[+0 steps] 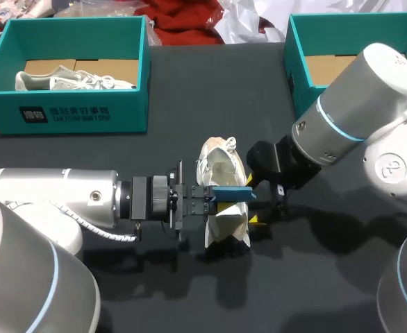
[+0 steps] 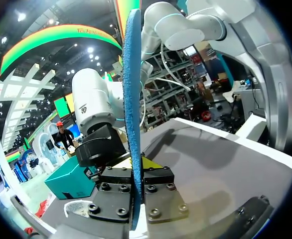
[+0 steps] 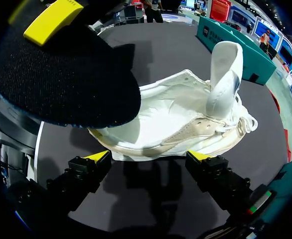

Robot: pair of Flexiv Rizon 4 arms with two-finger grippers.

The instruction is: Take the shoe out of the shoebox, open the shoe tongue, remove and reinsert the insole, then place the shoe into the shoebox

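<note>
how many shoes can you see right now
2. One shoe lies in the left shoebox; the second shoe sits on the table near its middle. The right arm hides part of the right shoebox, so another may be inside.

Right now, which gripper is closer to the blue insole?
Left. The left gripper is shut on the insole, holding it over the shoe. The right gripper is open beside the shoe, not touching the insole.

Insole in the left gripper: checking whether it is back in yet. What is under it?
The white shoe, on the table. The insole, shut in the left gripper above it, hides the shoe's middle.
</note>
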